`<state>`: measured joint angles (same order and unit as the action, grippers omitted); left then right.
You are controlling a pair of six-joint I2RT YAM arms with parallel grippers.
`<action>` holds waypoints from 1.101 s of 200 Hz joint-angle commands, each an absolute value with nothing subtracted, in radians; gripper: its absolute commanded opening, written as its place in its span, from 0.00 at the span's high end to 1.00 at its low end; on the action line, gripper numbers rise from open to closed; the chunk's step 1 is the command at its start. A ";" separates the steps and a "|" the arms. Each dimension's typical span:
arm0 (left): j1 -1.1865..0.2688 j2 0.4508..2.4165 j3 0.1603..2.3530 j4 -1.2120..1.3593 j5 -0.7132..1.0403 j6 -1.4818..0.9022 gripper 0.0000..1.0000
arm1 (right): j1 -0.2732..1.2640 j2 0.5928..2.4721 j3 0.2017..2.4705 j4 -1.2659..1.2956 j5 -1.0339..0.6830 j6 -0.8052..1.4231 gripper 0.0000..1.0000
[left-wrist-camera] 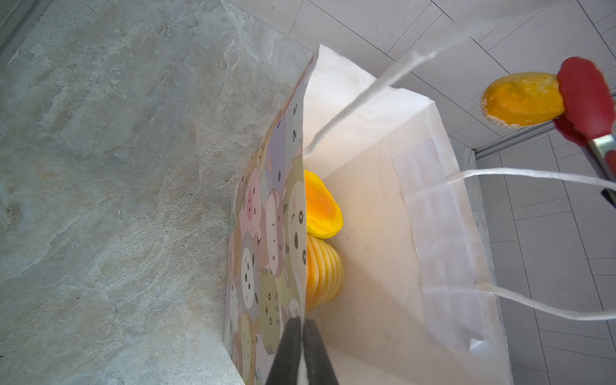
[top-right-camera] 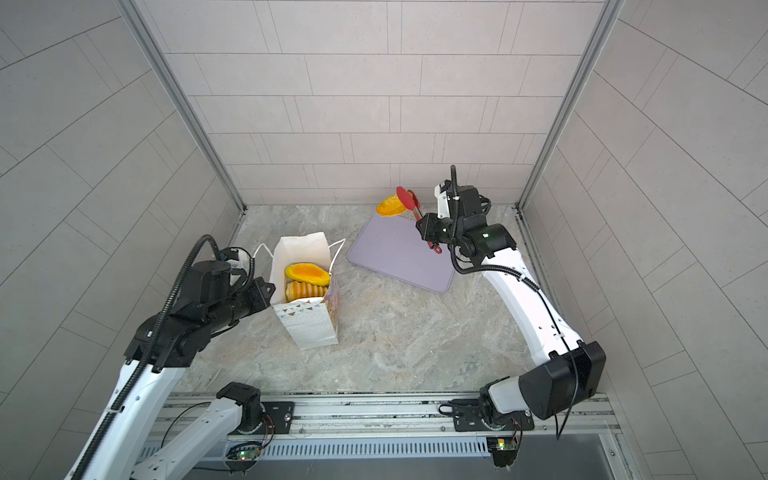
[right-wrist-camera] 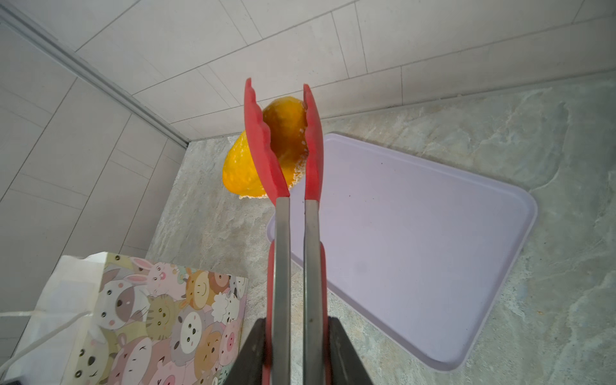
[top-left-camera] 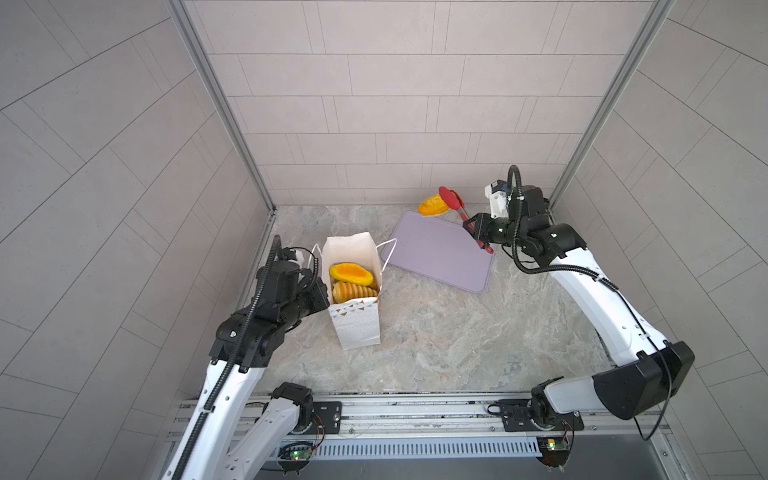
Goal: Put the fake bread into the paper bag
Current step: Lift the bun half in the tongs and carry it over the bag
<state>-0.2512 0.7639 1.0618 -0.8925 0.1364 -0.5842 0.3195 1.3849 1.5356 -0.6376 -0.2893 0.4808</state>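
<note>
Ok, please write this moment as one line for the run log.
left hand: shut on paper bag rim | right hand: shut on tongs | tongs: clamp oval bread in air near tray | paper bag: upright, two breads inside

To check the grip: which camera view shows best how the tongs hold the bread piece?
The right wrist view: close up, both red tips of the tongs clamp the bread piece. The left wrist view shows the piece sideways at the picture's edge, one tip covering its end. In both top views the piece is small.
</note>
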 commanded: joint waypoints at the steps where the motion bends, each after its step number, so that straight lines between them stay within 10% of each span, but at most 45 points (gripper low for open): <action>1: -0.253 0.749 1.076 -0.883 0.133 -0.589 0.93 | 0.387 1.333 1.614 -0.707 -0.199 0.385 0.72; 220: -0.253 0.733 1.057 -0.884 0.123 -0.601 0.93 | 1.084 1.537 2.032 -1.017 0.307 0.007 0.70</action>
<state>-0.2512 0.7521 1.0615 -0.8989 0.1333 -0.5949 1.0542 1.5146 1.9957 -0.9901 0.2253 0.0586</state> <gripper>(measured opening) 0.071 0.303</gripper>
